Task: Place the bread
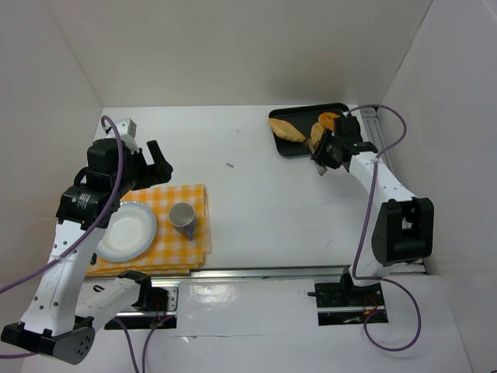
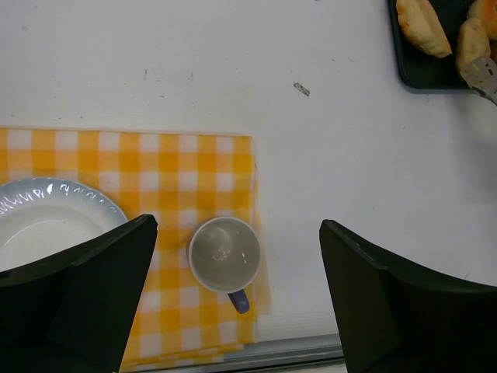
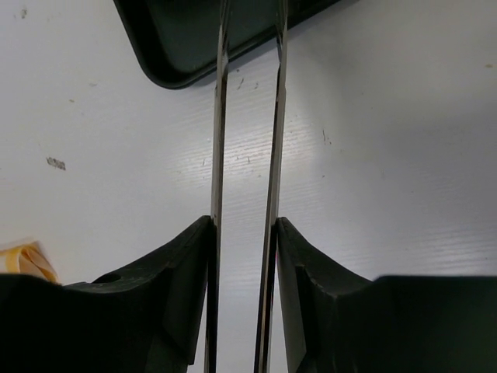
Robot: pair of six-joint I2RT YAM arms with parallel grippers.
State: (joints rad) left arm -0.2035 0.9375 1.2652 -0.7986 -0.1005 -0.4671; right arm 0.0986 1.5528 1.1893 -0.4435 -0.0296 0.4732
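Observation:
Several pieces of bread lie on a black tray (image 1: 289,148) at the back right: a long golden loaf (image 1: 286,129) (image 2: 423,27), a smaller roll (image 1: 316,134) (image 2: 470,40) and an orange one (image 1: 328,120). My right gripper (image 1: 335,149) (image 3: 245,221) hovers at the tray's near right corner, shut on the two thin blades of metal tongs (image 3: 220,116). The blades stand slightly apart with nothing showing between them, and their tips run out of the wrist view over the tray (image 3: 178,47). My left gripper (image 1: 159,163) (image 2: 237,229) is open and empty, raised above the checked cloth.
A yellow checked cloth (image 1: 175,198) (image 2: 155,163) at front left carries a white plate (image 1: 124,231) (image 2: 46,225) and a grey cup (image 1: 183,217) (image 2: 225,255) with a blue handle. White walls enclose the table on three sides. A metal rail (image 1: 256,272) runs along the near edge.

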